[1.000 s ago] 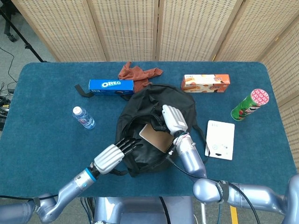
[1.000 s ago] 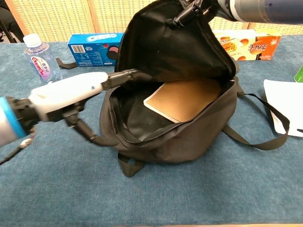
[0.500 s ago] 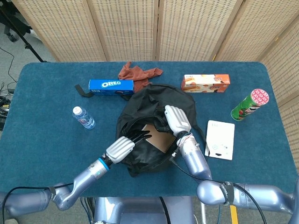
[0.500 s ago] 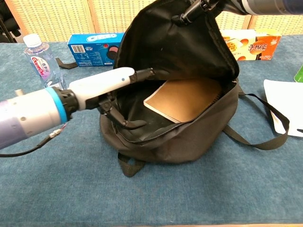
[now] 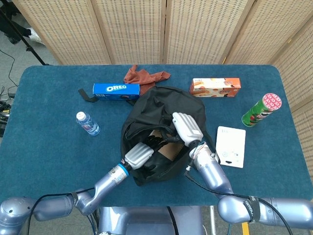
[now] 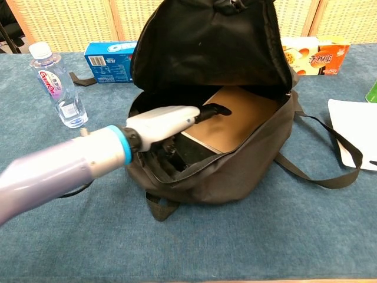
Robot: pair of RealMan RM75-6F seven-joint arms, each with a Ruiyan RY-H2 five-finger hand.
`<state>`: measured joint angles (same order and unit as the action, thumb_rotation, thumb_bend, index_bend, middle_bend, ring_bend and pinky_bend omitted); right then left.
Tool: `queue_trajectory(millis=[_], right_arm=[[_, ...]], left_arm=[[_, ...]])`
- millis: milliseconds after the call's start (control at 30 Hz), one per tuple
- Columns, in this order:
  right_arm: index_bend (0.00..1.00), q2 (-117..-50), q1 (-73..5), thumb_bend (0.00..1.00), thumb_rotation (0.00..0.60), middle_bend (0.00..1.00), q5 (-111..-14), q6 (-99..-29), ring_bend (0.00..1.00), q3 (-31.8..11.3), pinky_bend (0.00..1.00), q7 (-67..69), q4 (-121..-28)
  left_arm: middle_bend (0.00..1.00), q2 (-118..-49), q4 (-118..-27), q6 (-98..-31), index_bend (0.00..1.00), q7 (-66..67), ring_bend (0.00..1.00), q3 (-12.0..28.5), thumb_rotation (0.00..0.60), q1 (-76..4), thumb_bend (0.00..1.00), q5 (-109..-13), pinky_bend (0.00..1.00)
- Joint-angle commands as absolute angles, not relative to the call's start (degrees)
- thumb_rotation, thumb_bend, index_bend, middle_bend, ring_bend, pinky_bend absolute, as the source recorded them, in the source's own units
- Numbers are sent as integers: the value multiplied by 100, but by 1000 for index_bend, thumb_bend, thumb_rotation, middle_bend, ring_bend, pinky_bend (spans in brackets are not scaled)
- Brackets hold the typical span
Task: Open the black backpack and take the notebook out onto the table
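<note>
With the right hand (image 5: 186, 128) holding the black fabric backpack (image 6: 247, 171) flap up, the left hand (image 6: 168, 121), fingers apart and empty over the brown-covered notebook (image 6: 238, 118), may snag the lining.

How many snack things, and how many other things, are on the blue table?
Snack boxes: 2, Oreo box, orange box
Chip cans: 1, can
Bottles: 1, bottle
Bags: 1, backpack
Notebooks: 1, notebook
Cloths: 1, cloth
White cards: 1, card
Total: 8

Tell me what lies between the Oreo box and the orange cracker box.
In the head view, a crumpled rust-brown cloth and the top of the black backpack lie between the Oreo box and the orange cracker box.
</note>
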<state>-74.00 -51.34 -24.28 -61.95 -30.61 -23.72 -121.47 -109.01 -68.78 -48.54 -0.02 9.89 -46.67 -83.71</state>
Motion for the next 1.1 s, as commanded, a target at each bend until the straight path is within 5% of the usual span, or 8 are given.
queue_trajectory(millis=[33,267,500,1100], right_arm=[[676,-7280,-5133,569,600,568,-2535,-6078,449,-2954,591,-2265,-12214],[676,-7088,-5142,569,600,568,-2691,-5972,449,-2810,591,-2044,-12238],[676,-6891,-5169,569,600,568,-2735,-5897,450,-2722,591,-1813,-12214],[676,-6685,-5375,569,600,568,-2814,-5907,449,-2480,591,-1610,-12332]], left_arm=[[0,-11152,-6644,-4828,40,198,0,1108,600,-4822,290,-8233,0],[0,-11378,-6431,-4783,40,554,0,1267,600,-5047,274,-8047,0],[0,-11337,-6443,-4335,18,1312,0,1486,600,-5349,103,-7477,0],[0,-11843,-5595,-4255,7,1548,0,1627,600,-5898,111,-7178,0]])
